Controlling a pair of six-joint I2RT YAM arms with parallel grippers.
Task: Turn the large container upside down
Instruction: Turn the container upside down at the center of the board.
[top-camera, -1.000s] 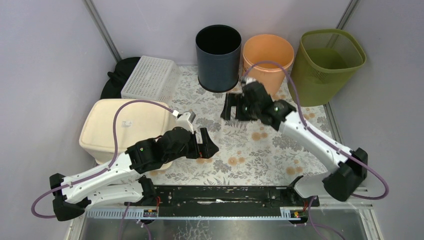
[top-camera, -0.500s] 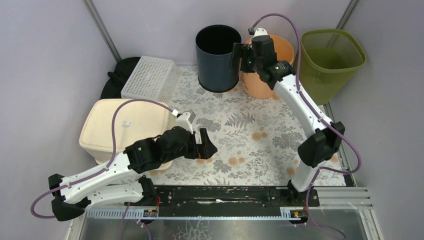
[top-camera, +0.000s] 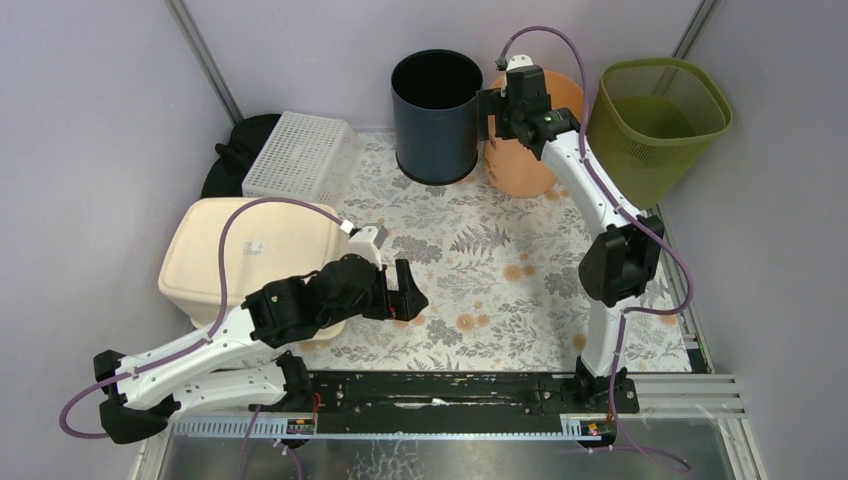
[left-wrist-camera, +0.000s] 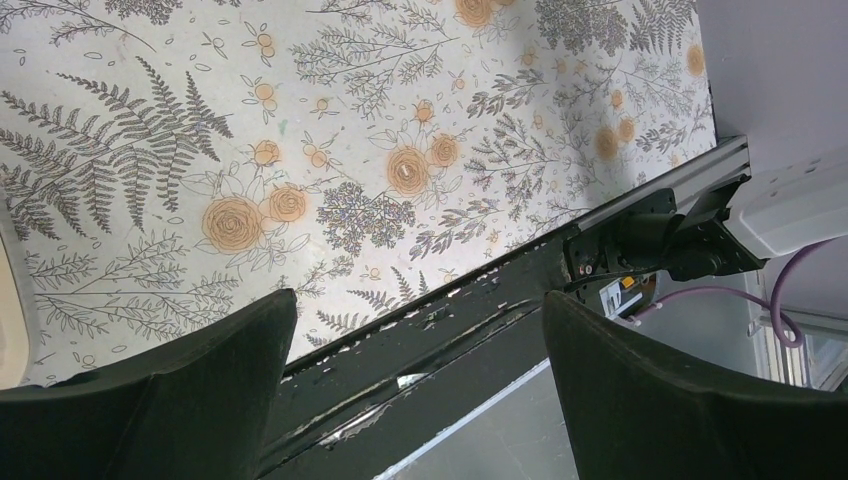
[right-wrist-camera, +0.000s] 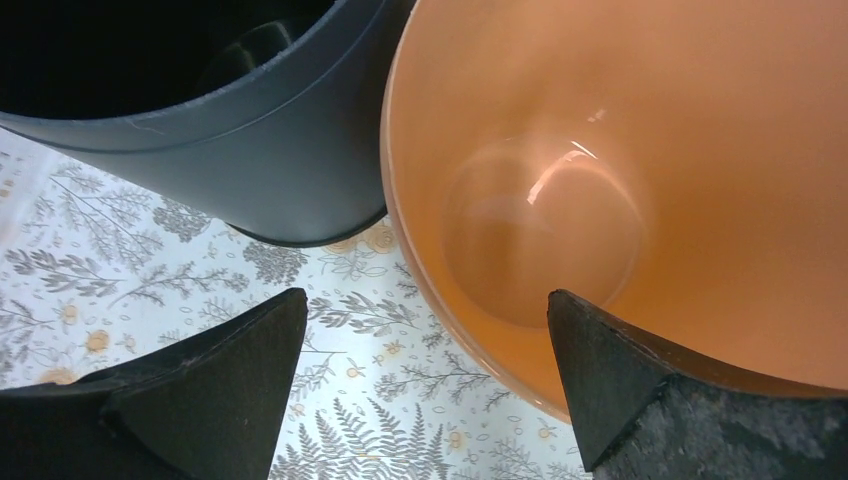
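No words, numbers or brand names can be read in any view. A small pale sticker (top-camera: 253, 246) sits on top of the cream bin (top-camera: 215, 275) at the left of the surface (top-camera: 500, 300); its marks are too small to make out. In the left wrist view, a tiny yellow-and-white tag (left-wrist-camera: 626, 284) shows on the black mount (left-wrist-camera: 660, 245) at the near edge, and its print is too blurred to read.
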